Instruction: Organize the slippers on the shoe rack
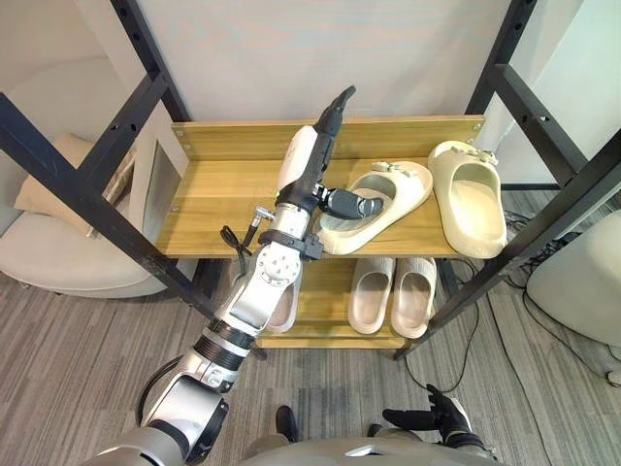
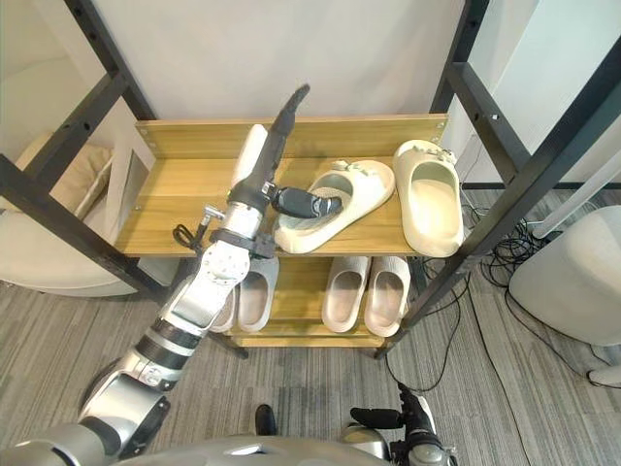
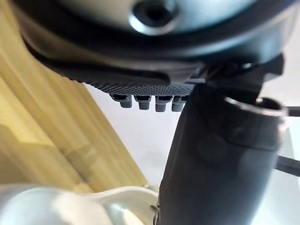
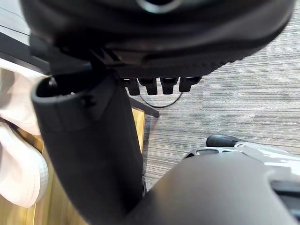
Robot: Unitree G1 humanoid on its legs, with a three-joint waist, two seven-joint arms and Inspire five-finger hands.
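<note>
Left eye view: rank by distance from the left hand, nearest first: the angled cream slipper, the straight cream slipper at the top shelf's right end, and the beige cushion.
Measured from the left hand, raised over the top shelf:
1. Angled cream slipper: middle of the top shelf, right beside the thumb.
2. Straight cream slipper: right end of the same shelf.
3. Beige cushion: off the rack, far left.

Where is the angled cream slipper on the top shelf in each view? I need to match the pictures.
Left eye view: angled slipper mid top shelf, heel at the left robot hand thumb.
Right eye view: mid-shelf again.
Left wrist view: pale shape at the edge, probably it.
Right wrist view: pale shapes; cannot tell which slipper.
Shared landmark: straight cream slipper to its right.
</note>
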